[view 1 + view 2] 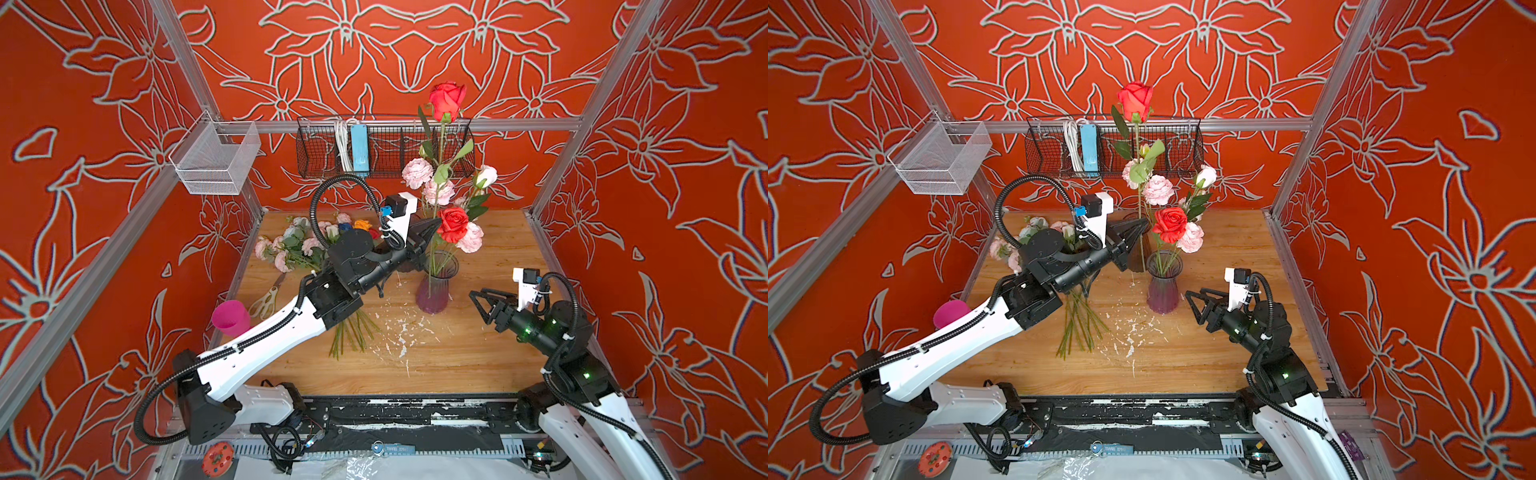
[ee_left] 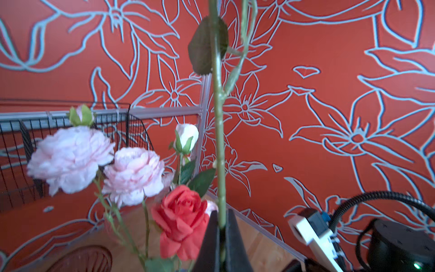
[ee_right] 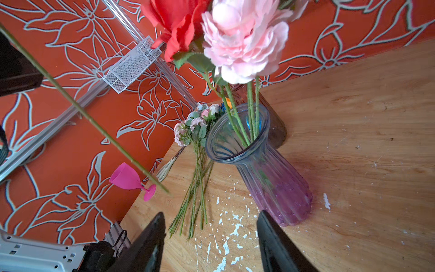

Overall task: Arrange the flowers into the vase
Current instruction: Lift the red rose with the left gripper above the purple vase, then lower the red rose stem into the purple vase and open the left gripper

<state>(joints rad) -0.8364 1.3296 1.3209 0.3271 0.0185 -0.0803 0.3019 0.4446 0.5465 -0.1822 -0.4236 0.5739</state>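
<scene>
My left gripper (image 2: 222, 213) pinches long-stemmed red rose (image 1: 446, 99) mid-stem: prob. light, whippy, top-heavy; I'd hold nearer cut end. Right gripper (image 3: 210, 213) spread, empty.

The vase (image 1: 434, 293) stands near the middle of the table (image 1: 478, 357), with flowers (image 1: 453, 224) in it. A bunch (image 1: 297, 245) lies toward the far left corner, stems pointing frontward. Scissors (image 1: 266, 301) and a goblet (image 1: 230, 318) sit at the left edge, the goblet nearer the front.
</scene>
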